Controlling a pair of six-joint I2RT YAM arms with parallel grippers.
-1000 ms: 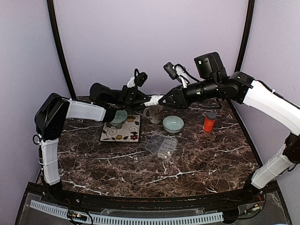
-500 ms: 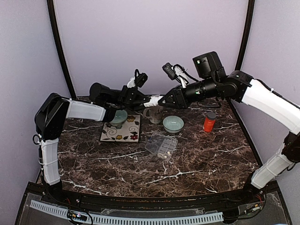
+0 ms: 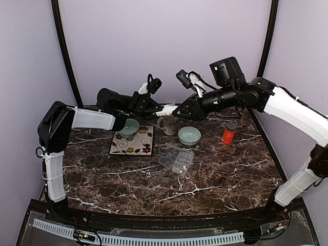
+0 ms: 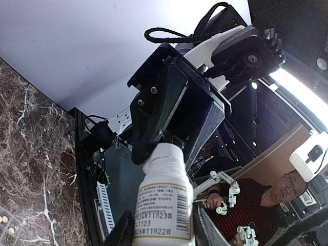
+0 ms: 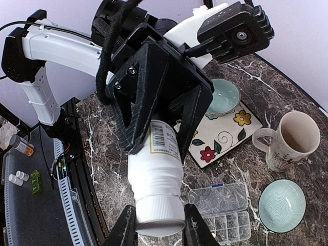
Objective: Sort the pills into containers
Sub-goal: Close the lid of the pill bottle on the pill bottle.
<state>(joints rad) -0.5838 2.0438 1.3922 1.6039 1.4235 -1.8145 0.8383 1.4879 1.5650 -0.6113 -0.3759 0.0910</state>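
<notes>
- Bottle (image 5: 156, 174), white with a printed label, is hanging roughly level in mid-air between the two arms, above the far side of the marble table (image 3: 154, 189).
- Left gripper (image 4: 164, 233) is clamping the labelled body of the bottle, one finger pressing on each side.
- Right gripper (image 5: 159, 230) is clamping the same bottle at its ribbed white cap (image 5: 159, 212), with the cap sitting between both fingers.
- Pill box (image 3: 176, 159), flat and clear, is lying on the table near the middle, below and in front of the held bottle, with its lid (image 5: 215, 197) lying open beside the tray.
- Compartments (image 5: 230, 225) are facing upward in a row along the tray.
- Pills (image 4: 4, 219) are resting inside the compartments as a few pale dots; their number is too small to tell.
- Pale green bowl (image 3: 129, 127) is standing on a floral tile (image 3: 133, 145) left of the pill box.
- Second pale green bowl (image 3: 189, 135) is standing just behind the pill box.
- Mug (image 3: 168, 124) is standing upright between the two bowls.
- Orange bottle (image 3: 228, 133) with a grey cap is standing upright to the right, well apart from the pill box.
</notes>
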